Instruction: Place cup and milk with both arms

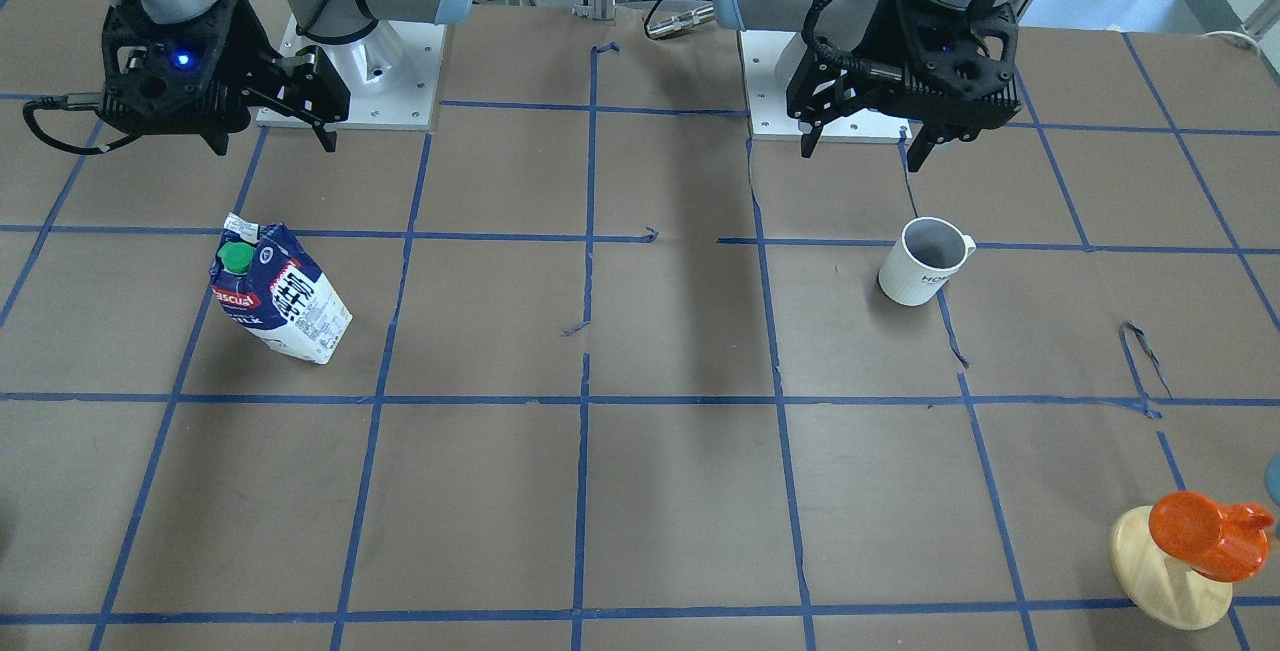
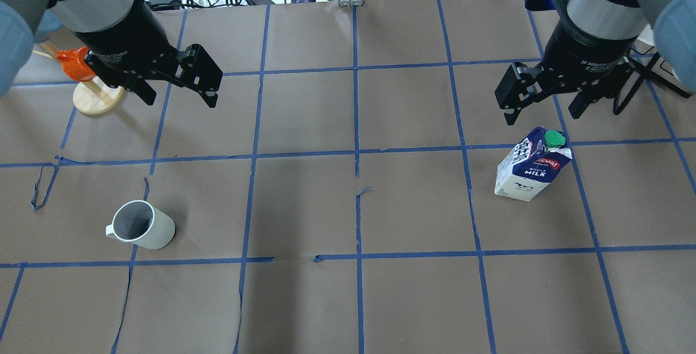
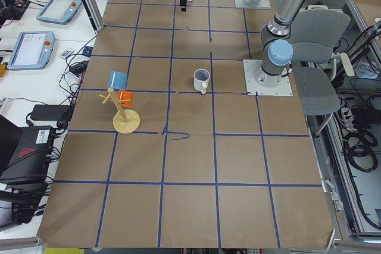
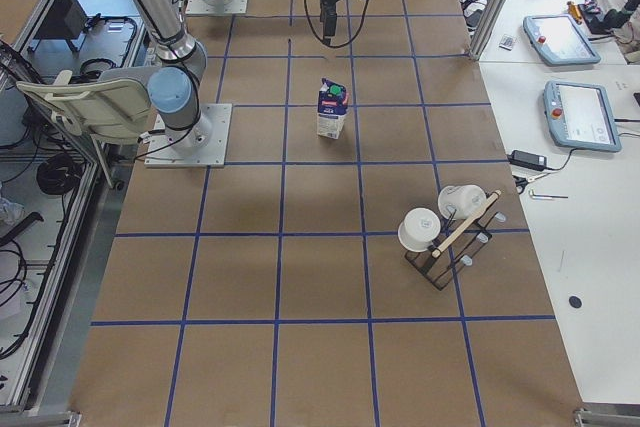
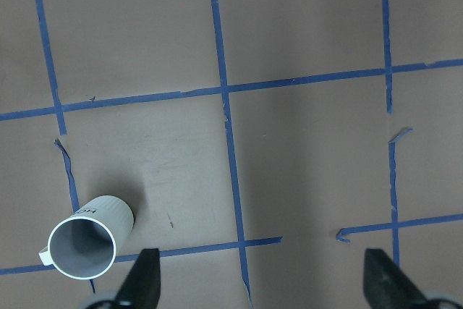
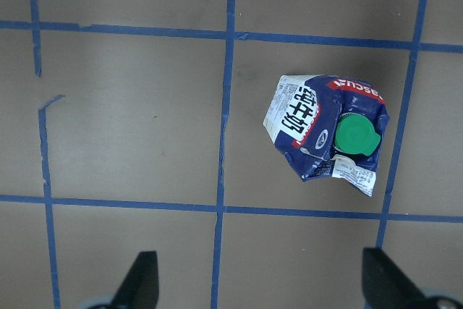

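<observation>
Left gripper (image 5: 264, 280) up close in wrist view: spread wide, empty. Cup (image 5: 87, 240) upright, mouth up, low and left of the claw, just outside its left finger, handle pointing left. Right gripper (image 6: 262, 280) likewise agape, holding nothing. Milk (image 6: 325, 132) upright, ahead and right of centre. Flat brown-paper table (image 2: 304, 202), bare paper around both. Orange mug on wooden stand (image 2: 70, 63) far left, well apart.
</observation>
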Robot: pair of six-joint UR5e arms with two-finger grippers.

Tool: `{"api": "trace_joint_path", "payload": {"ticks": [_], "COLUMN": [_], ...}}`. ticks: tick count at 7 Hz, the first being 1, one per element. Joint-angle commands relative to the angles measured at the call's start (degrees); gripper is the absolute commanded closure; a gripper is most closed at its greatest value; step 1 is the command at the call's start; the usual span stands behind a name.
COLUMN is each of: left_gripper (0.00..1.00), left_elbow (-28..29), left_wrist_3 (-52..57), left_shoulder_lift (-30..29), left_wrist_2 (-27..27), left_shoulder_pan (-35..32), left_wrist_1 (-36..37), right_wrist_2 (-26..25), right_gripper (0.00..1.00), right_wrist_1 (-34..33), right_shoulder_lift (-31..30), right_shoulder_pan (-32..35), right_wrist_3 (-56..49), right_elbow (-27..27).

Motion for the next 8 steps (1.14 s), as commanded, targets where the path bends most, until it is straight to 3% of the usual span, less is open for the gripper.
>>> {"api": "trace_joint_path", "payload": {"ticks": [1, 5, 7, 8], "left_gripper": [0.0, 0.0, 0.0, 0.0], "left_elbow": [-0.1, -2.46, -12.44, -18.41], "left_wrist_3": [0.11, 5.21, 7.38, 10.19], "left_shoulder_lift": [0.04, 0.04, -0.14, -0.75], "left_wrist_2": [0.37, 0.82, 0.73, 3.77], "left_shoulder_pan": [-0.04, 0.05, 4.25, 6.45], "left_wrist_1": [-0.05, -0.83, 3.26, 6.08], "right_wrist_2": [0.07, -0.36, -0.28, -0.1], "right_gripper": [0.0, 0.0, 0.0, 0.0], "right_wrist_1": [-0.09, -1.13, -4.63, -5.88], "right_shoulder_lift": [0.06, 0.76, 2.34, 3.04], "right_shoulder_pan": [0.0, -0.35, -3.23, -5.51], "right_wrist_3": [0.0, 0.09, 0.26, 0.35], "right_elbow": [-0.01, -0.45, -0.28, 0.16]}}
